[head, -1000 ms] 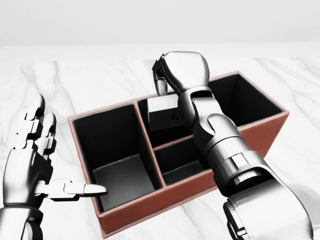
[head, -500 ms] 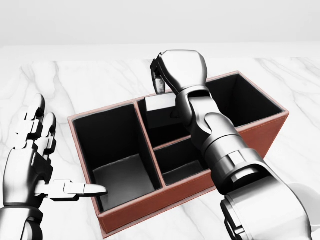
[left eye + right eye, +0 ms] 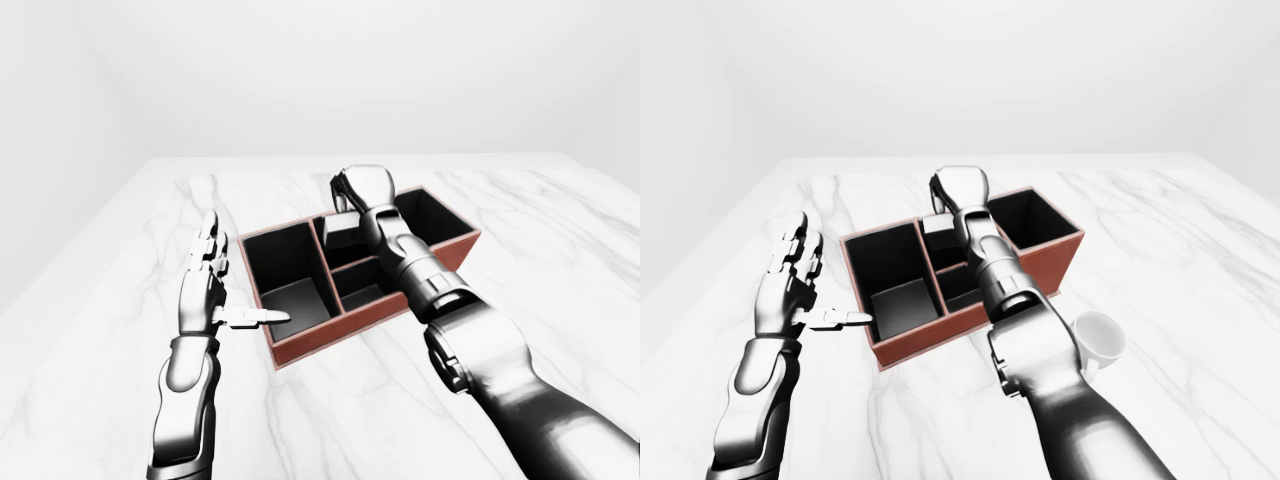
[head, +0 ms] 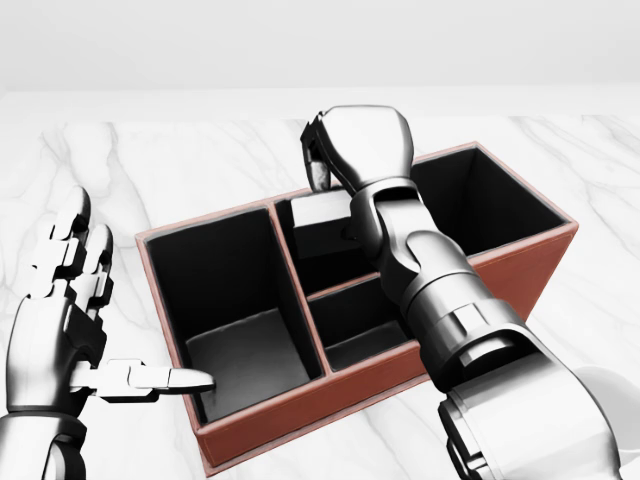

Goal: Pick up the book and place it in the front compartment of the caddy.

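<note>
The red-brown caddy (image 4: 300, 425) with black compartments lies in the middle of the marble table in the head view. A dark book (image 4: 322, 222) stands upright in the upper of its two small middle compartments, its top edge about level with the rim. My right hand (image 4: 322, 172) hangs over that compartment, fingers curled onto the book's top edge. My left hand (image 4: 100, 320) is open to the left of the caddy, fingers spread upward, thumb pointing at the large left compartment. The forearm hides part of the middle compartments.
A white mug (image 3: 1098, 340) stands on the table right of the caddy's lower wall, beside my right arm. The white marble table (image 3: 560, 250) stretches around the caddy on all sides, with a plain pale wall beyond its top edge.
The book has sunk a little deeper into the upper middle compartment under my right hand. The left hand has not moved.
</note>
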Robot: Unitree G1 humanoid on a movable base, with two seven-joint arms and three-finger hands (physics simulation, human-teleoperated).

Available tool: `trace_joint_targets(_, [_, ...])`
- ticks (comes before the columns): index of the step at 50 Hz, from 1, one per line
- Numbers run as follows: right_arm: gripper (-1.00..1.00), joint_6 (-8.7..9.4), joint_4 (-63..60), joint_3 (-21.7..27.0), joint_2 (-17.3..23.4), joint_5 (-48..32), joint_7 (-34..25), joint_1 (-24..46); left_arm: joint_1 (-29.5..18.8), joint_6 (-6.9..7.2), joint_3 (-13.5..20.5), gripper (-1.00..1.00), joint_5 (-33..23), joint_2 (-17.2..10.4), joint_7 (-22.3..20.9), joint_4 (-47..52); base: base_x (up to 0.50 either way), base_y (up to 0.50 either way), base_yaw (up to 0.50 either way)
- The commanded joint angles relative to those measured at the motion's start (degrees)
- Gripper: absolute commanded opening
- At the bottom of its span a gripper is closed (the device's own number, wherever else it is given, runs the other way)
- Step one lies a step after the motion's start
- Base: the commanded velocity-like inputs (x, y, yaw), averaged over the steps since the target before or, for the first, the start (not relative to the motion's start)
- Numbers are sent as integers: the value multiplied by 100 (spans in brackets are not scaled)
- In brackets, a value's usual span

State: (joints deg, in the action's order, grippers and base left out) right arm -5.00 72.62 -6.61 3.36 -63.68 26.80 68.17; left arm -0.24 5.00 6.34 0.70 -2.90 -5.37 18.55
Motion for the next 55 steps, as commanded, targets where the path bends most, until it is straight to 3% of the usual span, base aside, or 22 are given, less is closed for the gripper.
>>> trace_joint_targets(1, [-100,0,8,107,6,-43,217,41,3,0,1,100,3,3,-5,45,0,0,0])
trace_joint_targets(45, [-100,0,122,98,-41,-183,320,-26,-2,0,-14,100,-6,7,-3,-57,0,0,0])
trace_joint_targets(46, [87,0,135,94,-43,-195,320,-34,2,0,-16,100,-6,6,-4,-44,0,0,0])
trace_joint_targets(47, [100,0,140,96,-45,-194,320,-43,-1,0,-12,100,-1,5,-8,-43,0,0,0])
trace_joint_targets(55, [100,0,122,91,-39,-219,320,-59,7,0,-15,100,-4,5,-11,-27,0,0,0])
